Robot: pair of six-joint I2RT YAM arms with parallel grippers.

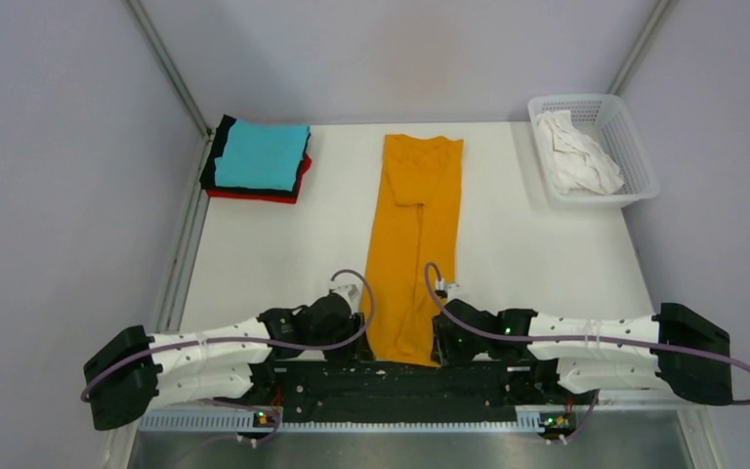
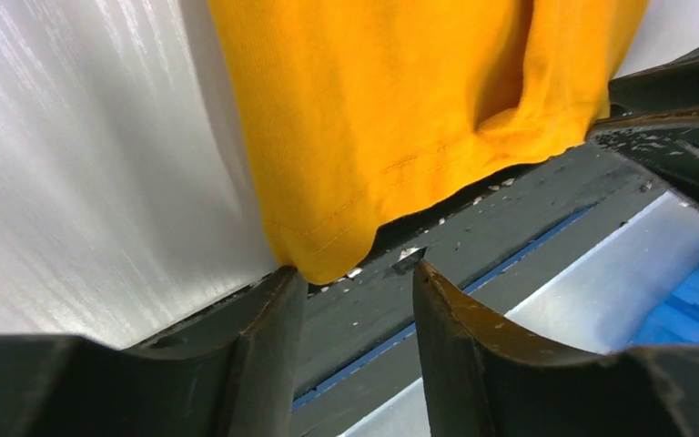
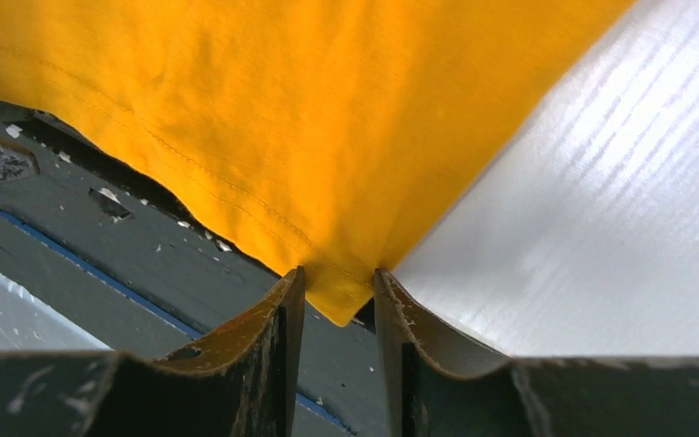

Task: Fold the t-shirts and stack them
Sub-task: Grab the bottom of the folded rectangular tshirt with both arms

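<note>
A: Shirt position?
B: The orange shirt (image 1: pixel 415 244) lies in a long strip, 12 to 6 o'clock, hem at the table (image 1: pixel 283 244) edge.
A: Grippers?
B: The left gripper (image 2: pixel 353 269) is half open at one hem corner; the right gripper (image 3: pixel 337 275) is narrow around the other, grip uncertain.

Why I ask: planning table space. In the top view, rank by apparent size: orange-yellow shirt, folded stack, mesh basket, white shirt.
1. orange-yellow shirt, clearly largest.
2. mesh basket.
3. folded stack.
4. white shirt, bunched inside the basket, smallest.
</note>
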